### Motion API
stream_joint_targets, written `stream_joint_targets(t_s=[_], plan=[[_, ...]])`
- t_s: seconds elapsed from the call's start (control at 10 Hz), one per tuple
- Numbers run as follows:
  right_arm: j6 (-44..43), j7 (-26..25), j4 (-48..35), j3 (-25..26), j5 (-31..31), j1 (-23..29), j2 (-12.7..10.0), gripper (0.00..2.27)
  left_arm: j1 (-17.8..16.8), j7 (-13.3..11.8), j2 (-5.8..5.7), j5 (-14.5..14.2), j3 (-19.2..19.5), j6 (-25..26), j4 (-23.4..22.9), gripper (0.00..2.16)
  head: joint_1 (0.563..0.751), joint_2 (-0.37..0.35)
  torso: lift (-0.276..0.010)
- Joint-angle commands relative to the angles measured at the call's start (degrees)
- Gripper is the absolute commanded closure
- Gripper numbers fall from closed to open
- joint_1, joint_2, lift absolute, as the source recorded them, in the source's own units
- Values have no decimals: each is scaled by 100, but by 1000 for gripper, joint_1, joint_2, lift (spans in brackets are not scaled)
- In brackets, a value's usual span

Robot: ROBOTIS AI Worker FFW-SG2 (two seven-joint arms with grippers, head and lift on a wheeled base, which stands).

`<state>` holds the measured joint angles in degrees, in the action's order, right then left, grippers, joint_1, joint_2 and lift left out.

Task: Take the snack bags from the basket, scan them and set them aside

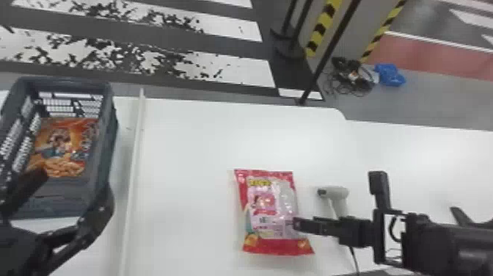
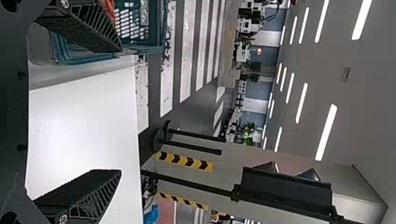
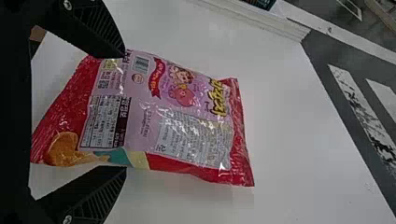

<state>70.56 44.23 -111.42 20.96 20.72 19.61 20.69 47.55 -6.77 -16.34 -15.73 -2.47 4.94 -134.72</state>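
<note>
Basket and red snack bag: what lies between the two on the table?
In the head view, a long white strip lies between the basket and the red snack bag; otherwise that stretch of tabletop is bare.

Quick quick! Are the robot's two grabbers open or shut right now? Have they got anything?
Left gripper: open and empty, by the basket.
Right gripper: open, at the red bag, not closed on it.

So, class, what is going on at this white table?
A robot is handling snack bags. Its right gripper, open, is at a red-and-pink plastic snack bag, with a grey handheld scanner just right of the bag. Its left gripper, also open, is by the dark grey plastic basket, where an orange snack bag lies.
</note>
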Motion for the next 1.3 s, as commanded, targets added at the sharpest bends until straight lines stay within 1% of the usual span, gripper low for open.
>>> stream_joint_targets(t_s=[0.0, 0.2, 0.4, 0.5, 0.6, 0.7, 0.8, 0.9, 1.0, 1.1, 1.2], plan=[[-63, 191, 480, -285, -226, -335, 102, 66, 26, 0, 8, 0, 18, -5, -1, 66, 695, -246, -75], [-309, 270, 867, -698, -463, -572, 287, 66, 61, 0, 34, 9, 27, 12, -1, 66, 695, -230, -75], [-503, 340, 1210, -997, -560, -704, 463, 70, 88, 9, 78, 44, 27, 12, -1, 66, 695, -229, -75], [-573, 419, 1307, -1112, -622, -731, 472, 242, 88, 9, 105, 61, 18, 12, 8, 66, 695, -231, -75], [-731, 446, 1350, -1164, -630, -731, 454, 826, 44, 9, 140, 123, -26, 118, 8, 66, 695, -228, -75], [-731, 384, 1333, -1173, -613, -731, 436, 1555, -9, 18, 149, 132, -78, 153, 25, 66, 695, -226, -75], [-591, 50, 1043, -1199, -727, -590, 436, 1595, -62, 44, 175, 167, -114, 241, 43, 66, 695, -226, -75], [-415, -82, 814, -1173, -753, -520, 436, 1656, -123, 88, 201, 211, -149, 469, 60, 66, 695, -234, -75], [-362, -82, 709, -1068, -622, -484, 428, 1656, -150, 123, 193, 220, -166, 469, 60, 66, 695, -243, -75], [-274, -82, 410, -892, -490, -335, 392, 1656, -185, 123, 193, 220, -175, 469, 69, 66, 695, -244, -75], [25, -82, -56, -628, -288, -221, 348, 1656, -211, 123, 193, 211, -184, 504, 69, 66, 695, -242, -75]])
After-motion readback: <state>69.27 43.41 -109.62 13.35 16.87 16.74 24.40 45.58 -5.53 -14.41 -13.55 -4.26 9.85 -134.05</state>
